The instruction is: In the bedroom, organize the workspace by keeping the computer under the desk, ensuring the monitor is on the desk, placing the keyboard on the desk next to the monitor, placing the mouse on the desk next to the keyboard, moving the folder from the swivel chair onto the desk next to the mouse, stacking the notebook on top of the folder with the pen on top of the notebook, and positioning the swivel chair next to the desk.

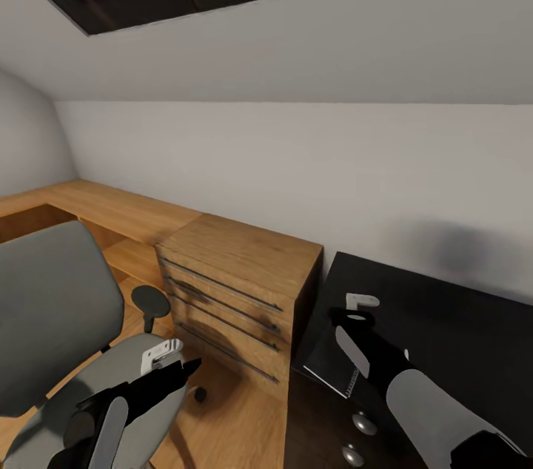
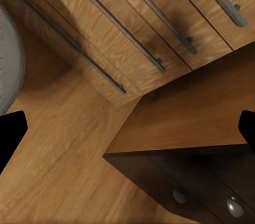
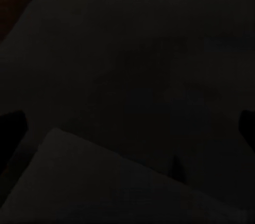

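The wide-open, empty right gripper (image 1: pixel 360 308) hovers over the dark spiral-bound notebook (image 1: pixel 333 358) on the black cabinet (image 1: pixel 459 314), while at eight o'clock the equally spread, empty left gripper (image 1: pixel 181 365) hangs above the grey swivel chair (image 1: pixel 52 306).

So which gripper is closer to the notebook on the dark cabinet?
Right. The right gripper hovers directly over the notebook; the left gripper is off over the swivel chair.

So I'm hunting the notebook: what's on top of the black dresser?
A dark spiral-bound notebook lies near the front corner of the black dresser, partly covered by the right arm. A pen cannot be made out.
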